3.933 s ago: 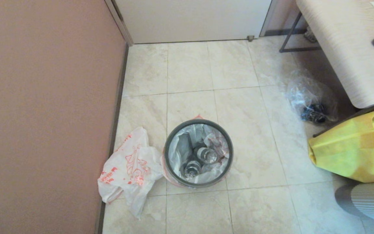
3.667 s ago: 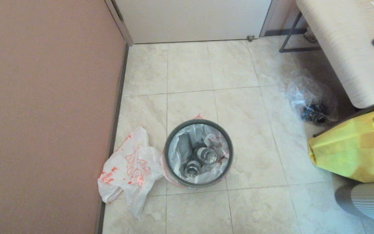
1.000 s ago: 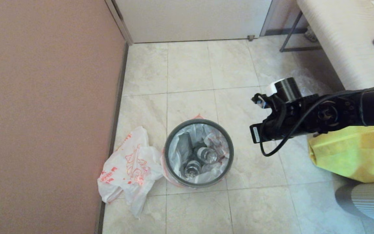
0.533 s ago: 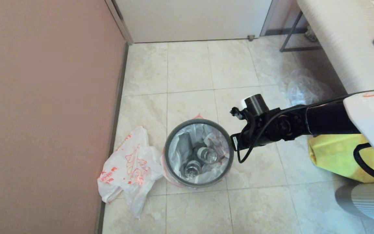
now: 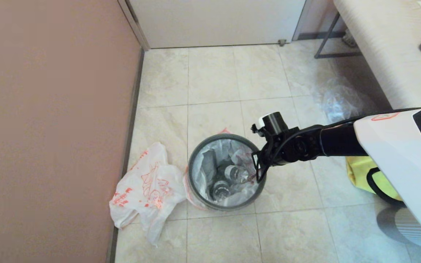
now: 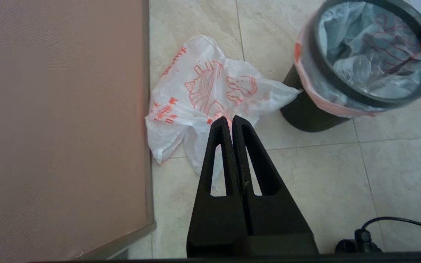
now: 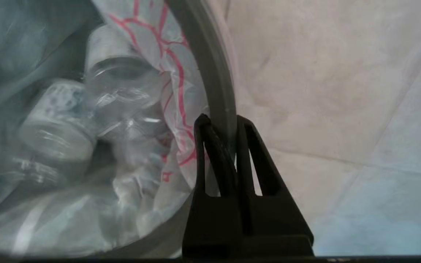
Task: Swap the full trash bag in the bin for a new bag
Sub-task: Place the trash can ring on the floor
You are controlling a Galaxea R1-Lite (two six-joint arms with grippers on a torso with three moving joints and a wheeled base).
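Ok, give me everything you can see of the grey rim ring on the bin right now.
The rim ring is a thin dark-grey hoop, plastic by its look, sitting level on top of the black bin. It pins the full trash bag, whose pink-red edge folds out beneath it. The right gripper has its jaws closed over the ring on the side away from the wall, one jaw inside, one outside. No cracks show.

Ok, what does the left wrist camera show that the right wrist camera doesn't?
Only the left wrist view shows the new bag lying limp beside the wall, and the bin's black outside. Only the right wrist view shows the right gripper up close, with its jaws closed on the rim ring. Both show the full trash bag with bottles inside, and the tiled floor.
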